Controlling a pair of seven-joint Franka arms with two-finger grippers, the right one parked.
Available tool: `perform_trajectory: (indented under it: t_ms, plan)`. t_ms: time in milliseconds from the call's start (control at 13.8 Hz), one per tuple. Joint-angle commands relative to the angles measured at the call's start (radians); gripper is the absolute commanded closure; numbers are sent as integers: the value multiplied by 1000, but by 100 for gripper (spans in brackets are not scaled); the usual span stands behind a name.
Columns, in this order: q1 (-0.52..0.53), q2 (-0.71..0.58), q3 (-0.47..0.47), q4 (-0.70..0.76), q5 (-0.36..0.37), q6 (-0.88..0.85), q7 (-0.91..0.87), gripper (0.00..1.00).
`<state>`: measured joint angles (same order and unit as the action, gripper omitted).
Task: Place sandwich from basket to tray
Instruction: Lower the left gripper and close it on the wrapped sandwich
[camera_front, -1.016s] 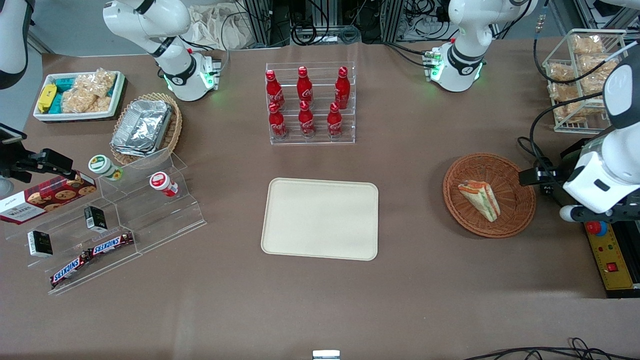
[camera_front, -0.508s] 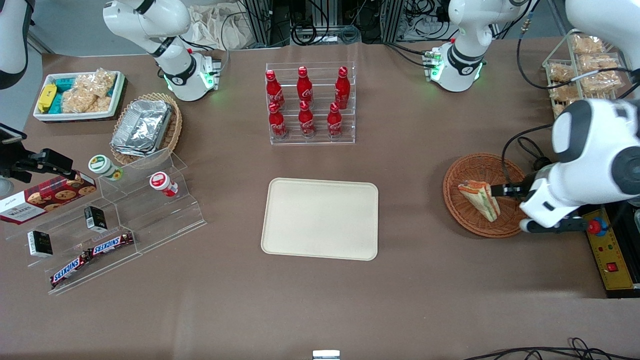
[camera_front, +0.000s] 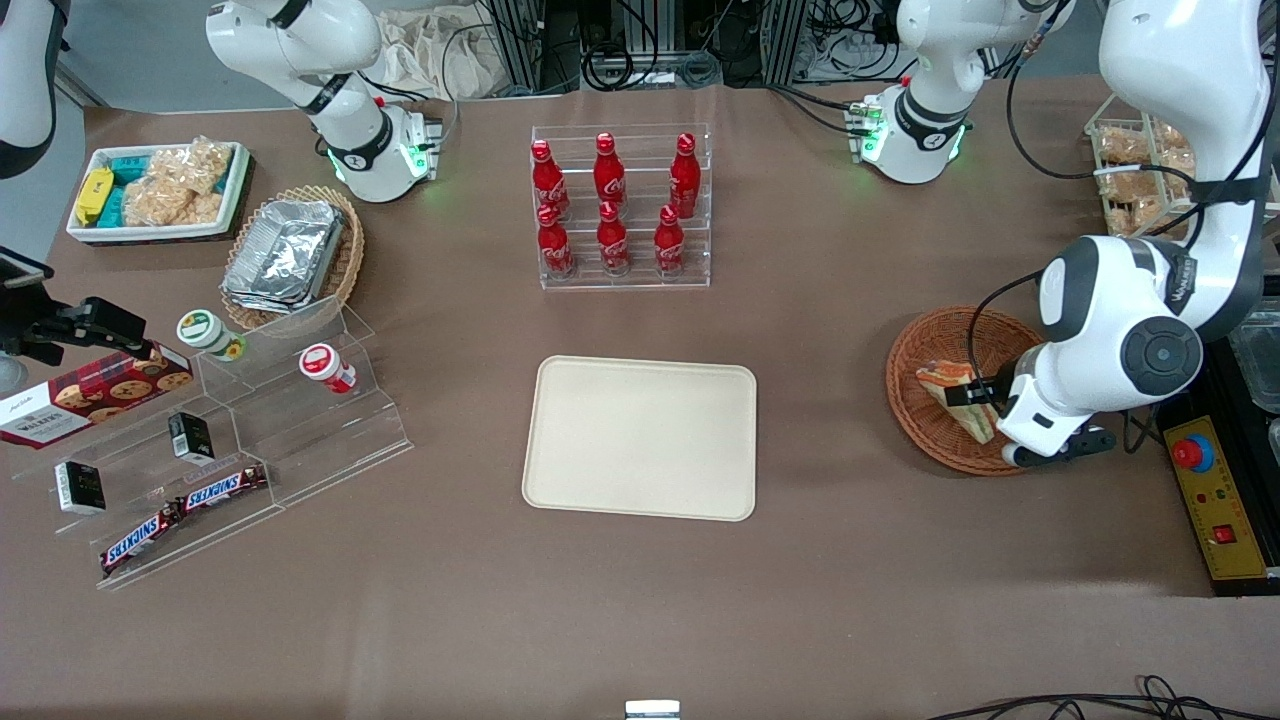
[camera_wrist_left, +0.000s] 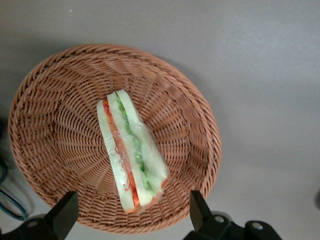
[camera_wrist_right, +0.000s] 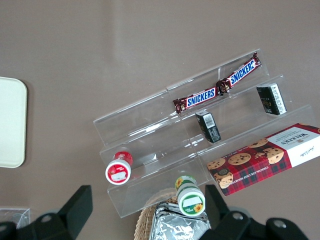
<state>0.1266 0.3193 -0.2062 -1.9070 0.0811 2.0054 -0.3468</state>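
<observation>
Sandwich (camera_wrist_left: 132, 150) lies flat in basket (camera_wrist_left: 45, 100); we note gripper (camera_wrist_left: 130, 220) above it, jaws wide open and empty, straddling the long axis near its broad end.

The sandwich (camera_wrist_left: 132, 155) showed pale bread with green and orange-red stripes; the woven basket (camera_wrist_left: 55, 110) was reddish-brown; the tray (camera_front: 640, 437) was cream; the hand (camera_wrist_left: 131, 220) over the basket was white with black fingers.
</observation>
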Motion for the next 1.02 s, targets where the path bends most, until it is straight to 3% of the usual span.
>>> perform_trajectory:
  t_ms: [0, 290, 944]
  plan:
    - [30, 4, -5, -39, -1, 51, -40, 1]
    - [44, 36, -5, -64, -6, 156, -179, 1]
    - [54, 55, -5, -185, -3, 297, -185, 6]
